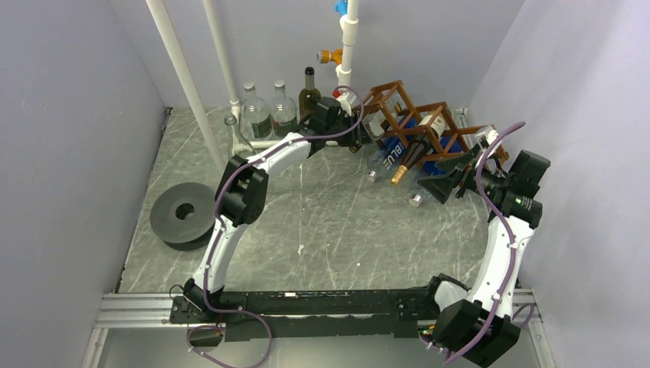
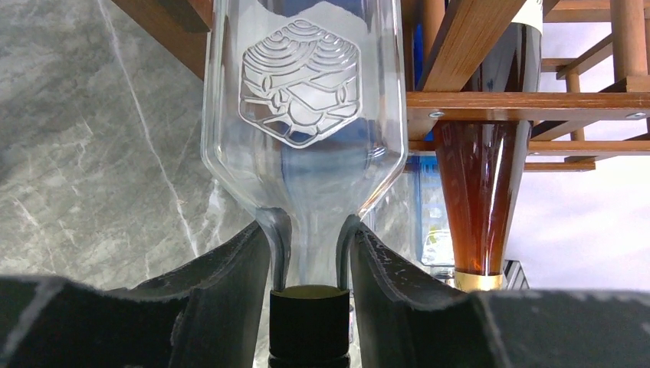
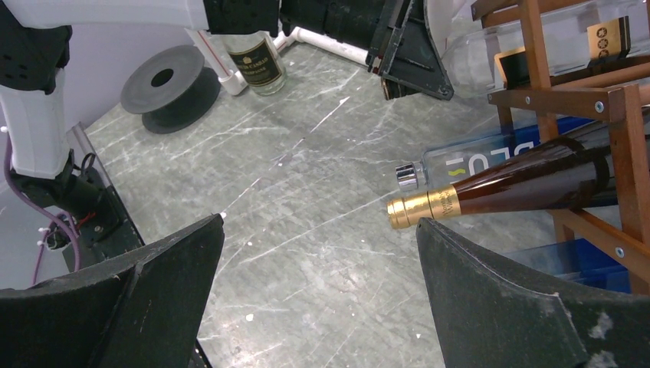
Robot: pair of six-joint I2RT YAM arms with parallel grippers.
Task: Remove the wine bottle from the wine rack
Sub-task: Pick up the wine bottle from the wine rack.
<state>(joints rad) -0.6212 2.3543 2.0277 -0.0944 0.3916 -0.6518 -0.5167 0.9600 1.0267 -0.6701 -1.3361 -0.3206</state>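
Note:
The brown wooden wine rack (image 1: 452,126) stands at the back right. A dark wine bottle with a gold foil top (image 1: 406,163) lies in it, neck toward the front; it shows in the right wrist view (image 3: 506,190) and the left wrist view (image 2: 481,199). My left gripper (image 1: 354,113) is at the rack's left end, closing on the neck of a clear bottle (image 2: 303,84) with an embossed emblem and a black cap (image 2: 309,322). My right gripper (image 1: 438,184) is wide open and empty, just to the right of the gold top (image 3: 418,208).
A clear bottle with white lettering (image 3: 460,161) lies in the rack below the wine bottle. Several bottles (image 1: 268,115) stand at the back wall beside white pipes (image 1: 180,69). A black spool (image 1: 184,215) lies at the left. Walls close in on both sides.

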